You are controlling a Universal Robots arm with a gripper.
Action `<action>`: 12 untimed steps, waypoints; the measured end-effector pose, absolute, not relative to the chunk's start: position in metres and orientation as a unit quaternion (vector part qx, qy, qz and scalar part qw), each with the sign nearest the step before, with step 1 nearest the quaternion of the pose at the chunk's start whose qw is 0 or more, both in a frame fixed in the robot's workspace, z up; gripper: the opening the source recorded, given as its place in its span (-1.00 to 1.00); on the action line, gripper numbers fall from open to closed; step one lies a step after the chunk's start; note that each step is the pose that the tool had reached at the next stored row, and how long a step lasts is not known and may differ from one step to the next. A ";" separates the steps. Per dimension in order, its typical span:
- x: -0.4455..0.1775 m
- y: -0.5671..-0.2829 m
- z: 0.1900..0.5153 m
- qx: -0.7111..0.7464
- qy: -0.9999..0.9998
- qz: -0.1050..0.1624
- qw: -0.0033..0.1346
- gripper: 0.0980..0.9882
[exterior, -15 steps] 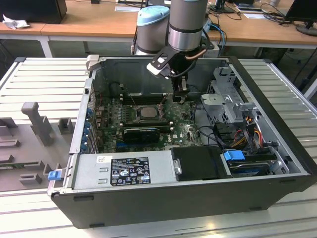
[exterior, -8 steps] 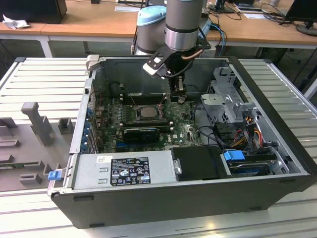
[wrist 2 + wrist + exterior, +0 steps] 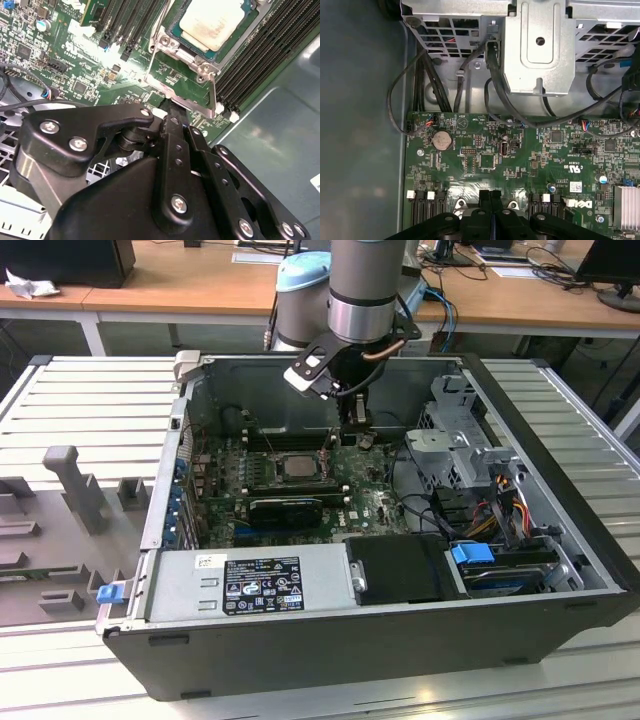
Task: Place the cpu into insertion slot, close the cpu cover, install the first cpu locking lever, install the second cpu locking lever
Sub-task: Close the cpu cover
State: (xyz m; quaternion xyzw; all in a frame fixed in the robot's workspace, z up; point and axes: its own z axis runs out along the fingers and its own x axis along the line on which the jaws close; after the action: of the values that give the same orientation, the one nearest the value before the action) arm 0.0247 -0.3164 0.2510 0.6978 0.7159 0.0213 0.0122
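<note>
The cpu (image 3: 212, 22) lies pale and silver in the insertion slot (image 3: 176, 31) on the green motherboard (image 3: 75, 60). The silver cpu cover (image 3: 200, 65) stands open at the chip's side. A thin metal lever (image 3: 159, 35) runs along one side of the slot. My gripper (image 3: 172, 116) is shut, its black fingertips pressed together at the cover's near corner; they pinch nothing. In the exterior view the gripper (image 3: 352, 435) hangs inside the open case, just to the exterior view's right of the cpu (image 3: 297, 466). The first wrist view has the shut fingers (image 3: 484, 200) above the board.
Black memory slots (image 3: 260, 60) flank the socket. A black expansion card (image 3: 285, 508) lies in front of it. A metal drive cage (image 3: 455, 445) and loose cables (image 3: 470, 85) crowd the exterior view's right side. The power supply (image 3: 250, 585) sits at the case front.
</note>
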 end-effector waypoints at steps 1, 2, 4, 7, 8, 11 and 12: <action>0.024 -0.316 0.251 0.698 0.716 0.021 0.012 -0.98; 0.023 -0.316 0.251 0.698 0.716 0.021 0.012 -0.98; 0.021 -0.316 0.251 0.698 0.716 0.021 0.012 -0.98; 0.019 -0.316 0.251 0.698 0.716 0.021 0.012 -0.98; 0.019 -0.316 0.251 0.698 0.716 0.021 0.012 -0.98; 0.017 -0.316 0.251 0.698 0.716 0.021 0.012 -0.98; 0.017 -0.316 0.251 0.698 0.716 0.021 0.012 -0.98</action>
State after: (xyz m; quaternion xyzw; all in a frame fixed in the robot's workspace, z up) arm 0.0167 -0.3164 0.2510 0.6978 0.7159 0.0213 0.0122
